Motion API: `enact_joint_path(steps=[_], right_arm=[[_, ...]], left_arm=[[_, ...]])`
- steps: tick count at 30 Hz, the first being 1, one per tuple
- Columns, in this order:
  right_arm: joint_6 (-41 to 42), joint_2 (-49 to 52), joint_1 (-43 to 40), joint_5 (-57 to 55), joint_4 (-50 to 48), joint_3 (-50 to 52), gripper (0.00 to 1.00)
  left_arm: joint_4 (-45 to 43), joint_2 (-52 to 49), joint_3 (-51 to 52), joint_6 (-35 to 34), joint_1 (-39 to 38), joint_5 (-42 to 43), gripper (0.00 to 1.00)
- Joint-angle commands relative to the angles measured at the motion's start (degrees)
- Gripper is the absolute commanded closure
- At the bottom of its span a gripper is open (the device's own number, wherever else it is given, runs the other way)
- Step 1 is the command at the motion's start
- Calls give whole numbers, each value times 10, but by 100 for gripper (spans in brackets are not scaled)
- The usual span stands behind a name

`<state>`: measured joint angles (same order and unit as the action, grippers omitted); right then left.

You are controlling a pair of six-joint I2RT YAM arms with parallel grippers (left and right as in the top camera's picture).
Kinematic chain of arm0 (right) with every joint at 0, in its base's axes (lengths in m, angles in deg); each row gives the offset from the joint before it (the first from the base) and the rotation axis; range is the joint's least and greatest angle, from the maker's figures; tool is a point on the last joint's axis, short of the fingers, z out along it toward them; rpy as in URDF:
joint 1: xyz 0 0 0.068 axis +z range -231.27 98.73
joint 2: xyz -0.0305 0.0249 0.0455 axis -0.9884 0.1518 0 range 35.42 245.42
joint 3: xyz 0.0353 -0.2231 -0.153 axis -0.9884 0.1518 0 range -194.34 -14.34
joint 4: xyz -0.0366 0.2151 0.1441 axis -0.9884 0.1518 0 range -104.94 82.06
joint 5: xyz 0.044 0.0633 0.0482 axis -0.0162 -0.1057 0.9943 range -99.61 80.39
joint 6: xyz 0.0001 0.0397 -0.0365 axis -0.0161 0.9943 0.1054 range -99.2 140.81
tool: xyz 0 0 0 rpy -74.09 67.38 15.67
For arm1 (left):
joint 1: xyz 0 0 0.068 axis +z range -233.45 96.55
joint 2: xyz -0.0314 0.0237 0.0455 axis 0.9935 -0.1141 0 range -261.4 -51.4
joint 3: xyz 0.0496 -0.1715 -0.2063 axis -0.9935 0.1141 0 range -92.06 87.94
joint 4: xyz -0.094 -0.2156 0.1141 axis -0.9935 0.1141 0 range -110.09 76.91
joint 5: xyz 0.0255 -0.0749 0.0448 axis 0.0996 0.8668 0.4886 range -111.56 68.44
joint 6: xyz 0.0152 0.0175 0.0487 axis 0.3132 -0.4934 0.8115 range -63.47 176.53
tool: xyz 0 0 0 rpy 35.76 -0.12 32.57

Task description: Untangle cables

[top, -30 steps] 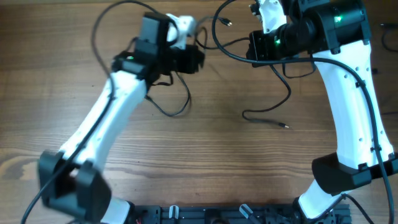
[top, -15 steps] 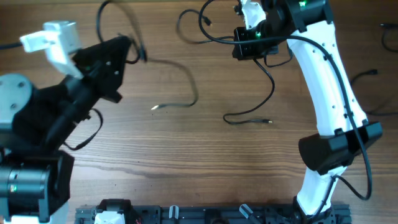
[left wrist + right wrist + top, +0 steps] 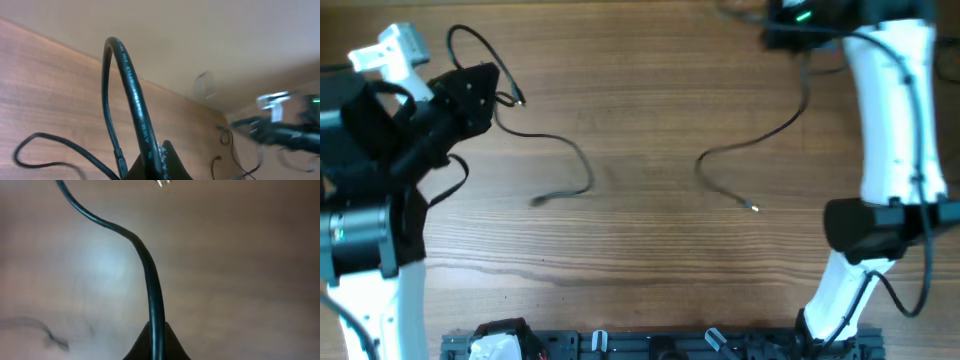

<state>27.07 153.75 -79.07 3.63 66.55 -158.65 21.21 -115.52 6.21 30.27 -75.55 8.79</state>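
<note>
Now hanging apart: each cable in its own grip

Overhead, the left cable [image 3: 582, 165] is hanging from the left gripper [image 3: 152, 162], its plug swinging above the table [image 3: 640, 290]. The right cable [image 3: 782, 128] is dropping from the right gripper [image 3: 156, 341] near the far edge and curling down to its own bare end. The two cords are hanging well apart and are not crossing. Both pairs of fingers are pinching tight on their cords, as the wrist views are showing.

The likeliest trouble is a slip: each cord is sitting in a thin pinch, and a quick pull could be drawing it out of the fingers. The loop [image 3: 453, 45] standing above the left gripper could be tightening into a kink if that arm pulls outward. Loose ends swinging toward the middle could be crossing again.

The right gripper is sitting at the top edge of the overhead view, blurred and partly cut off. The right wrist picture is soft, its cord end clipped by the frame. Whether more cords are lying out of view cannot be told.
</note>
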Motion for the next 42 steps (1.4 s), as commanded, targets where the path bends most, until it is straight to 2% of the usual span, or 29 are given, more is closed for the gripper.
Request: enact_joint_path(steps=[1,4,8,11,15,16,18,20,24,26,28,31,33,35,37,40,42], right_arm=[[37,-34,-103,-60,-26,-117,96],[44,-34,-175,-60,-53,-164,96],[47,-27,-251,-82,-59,-144,96],[97,-14,-275,-128,-56,-93,96],[150,14,-289,-154,-95,56,93],[150,18,-290,-154,-108,85,74],[164,24,-290,-154,-131,143,1],[165,26,-291,-138,-137,178,0],[153,15,-293,-84,-129,166,0],[109,3,-293,-12,-116,143,0],[28,-21,-290,111,-107,136,0],[-100,-54,-273,301,-61,136,0],[-167,-64,-247,359,-27,136,0],[-203,-66,-213,370,-1,136,0],[-245,-66,-153,370,25,137,0],[-276,-66,-77,369,31,137,0],[-296,-63,-18,368,14,137,0]], left_arm=[[0,-24,-5,-3,2,45,96],[-1,-32,-5,-2,-8,45,96],[-1,-34,-5,3,-30,45,96],[-1,-34,-5,3,-48,45,96],[0,-34,-5,5,-76,43,96],[0,-34,-5,5,-80,41,96],[0,-35,-5,5,-92,33,96],[-1,-38,-5,5,-104,26,96],[-1,-50,-5,5,-114,26,96],[-1,-57,-5,5,-119,26,96],[-4,-62,-5,0,-120,26,96],[-29,-62,-5,-93,-119,31,96],[-64,-62,-5,-159,-119,31,96],[-102,-62,-5,-225,-118,31,96],[-144,-62,-5,-322,-114,31,96],[-161,-62,-5,-489,-98,33,96],[-168,-62,-5,-570,-86,52,96]])
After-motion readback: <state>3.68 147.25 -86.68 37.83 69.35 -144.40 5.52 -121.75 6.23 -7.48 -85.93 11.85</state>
